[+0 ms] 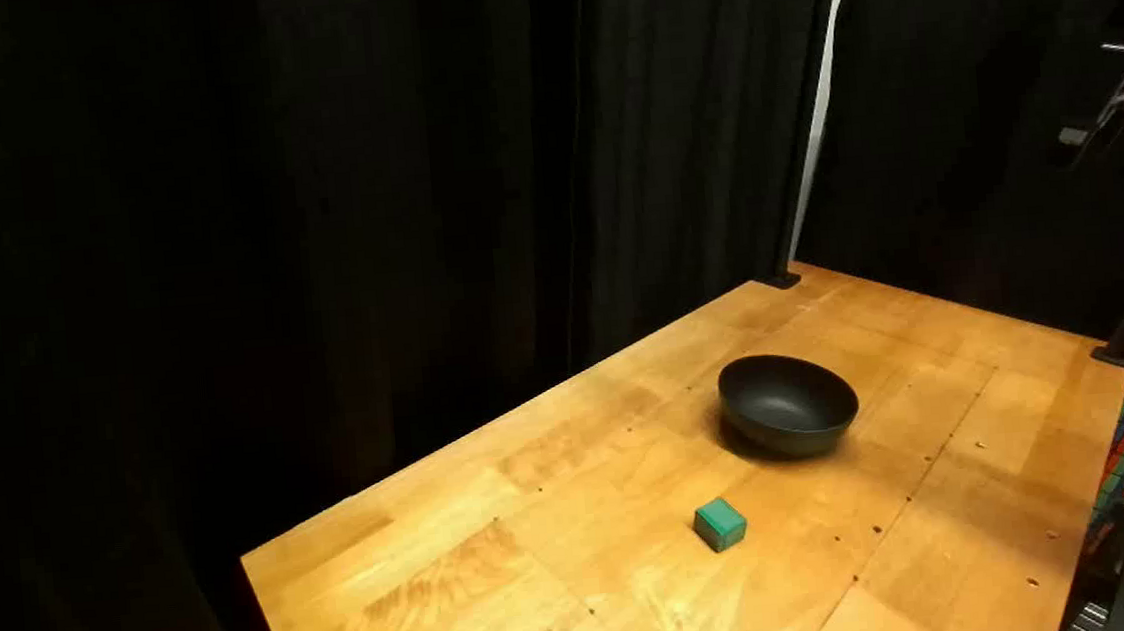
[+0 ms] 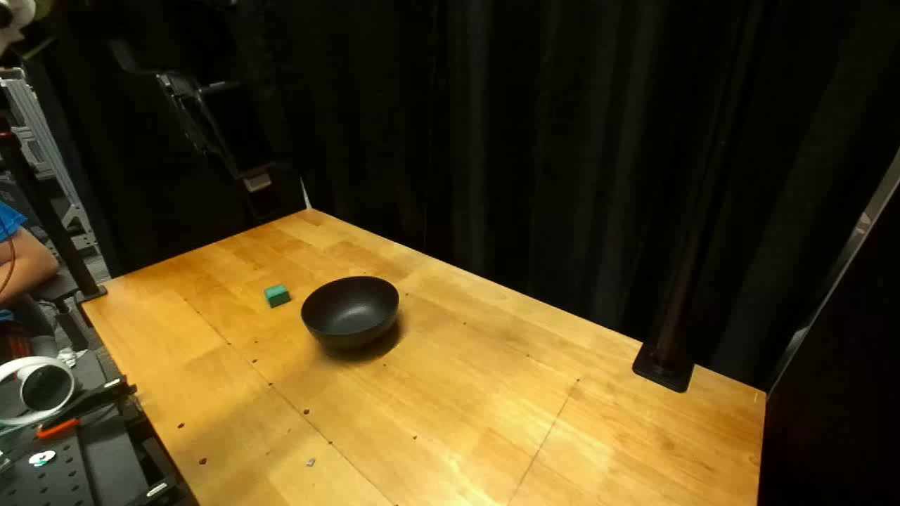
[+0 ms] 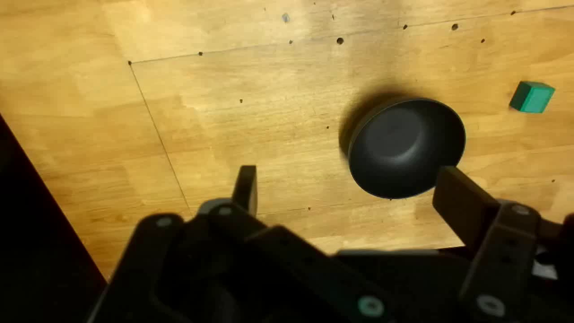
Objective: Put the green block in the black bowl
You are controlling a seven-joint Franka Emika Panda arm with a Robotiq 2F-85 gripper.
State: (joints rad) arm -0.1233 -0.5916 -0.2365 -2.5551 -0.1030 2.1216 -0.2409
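Note:
The green block (image 1: pixel 721 524) sits on the wooden table, apart from the black bowl (image 1: pixel 788 406). In an exterior view the block (image 2: pixel 277 295) lies to the left of the bowl (image 2: pixel 350 313). The bowl stands upright, and no object shows inside it. In the wrist view the block (image 3: pixel 533 97) is at the upper right, and the bowl (image 3: pixel 403 143) is right of centre. My gripper (image 3: pixel 347 184) is open with nothing between its fingers. One finger overlaps the bowl's rim in that view. In both exterior views the gripper (image 1: pixel 1075 140) is dim, high above the table (image 2: pixel 450 393).
Black curtains (image 1: pixel 414 217) hang behind the table. Posts with flat black feet (image 2: pixel 664 369) stand at the table's edges. A dark cart with a white ring-shaped object (image 2: pixel 42 383) is beside the table. A person's arm (image 2: pixel 28 263) shows at the far left of an exterior view.

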